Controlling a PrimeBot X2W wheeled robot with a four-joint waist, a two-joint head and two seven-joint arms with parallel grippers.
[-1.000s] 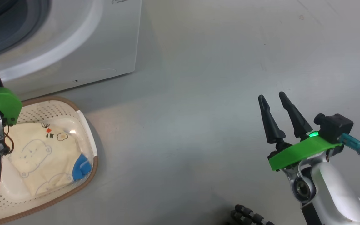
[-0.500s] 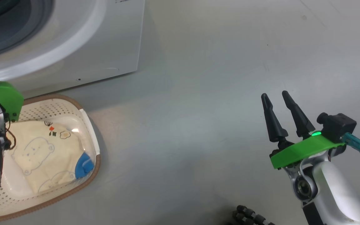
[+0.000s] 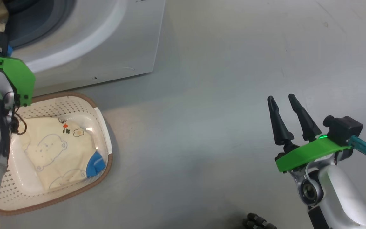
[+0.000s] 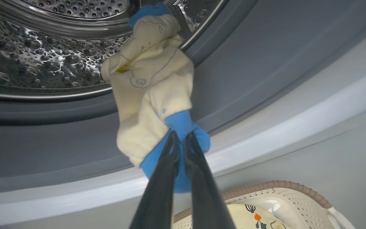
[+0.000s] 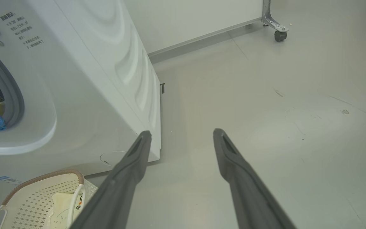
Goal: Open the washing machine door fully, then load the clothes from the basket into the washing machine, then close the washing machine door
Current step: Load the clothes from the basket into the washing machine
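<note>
— Yellow garment (image 4: pixel 151 86) with a blue cuff (image 4: pixel 183 122): by what is it held?

— It is pinched by the left jaws, which are pressed almost together on the cuff. The rest of the cloth is stretched away beyond the jaw tips, across the grey gasket (image 4: pixel 233 63) to the lip of the steel drum (image 4: pixel 43 63).

— Which step is judged to be in hand?

— Loading. The washing machine (image 3: pixel 106 41) is seen open, and one piece is held at its mouth. It is not yet fully inside, since the cuff end lies short of the drum, over the gasket.

— And the right jaws?

— They are spread wide with nothing between them, and are held over the bare floor (image 3: pixel 218 95), well apart from the machine.

— What is called for next?

— The left jaws would need to be pushed further forward, past the gasket, before being opened. That way the cloth is dropped into the drum and not left draped on the rim. After that, the bear-print garment (image 3: pixel 52 156) with its blue piece is to be fetched from the basket (image 3: pixel 75 194). The basket is set below and behind the left jaws, just beside the machine's front. Door closing is left for last.
</note>
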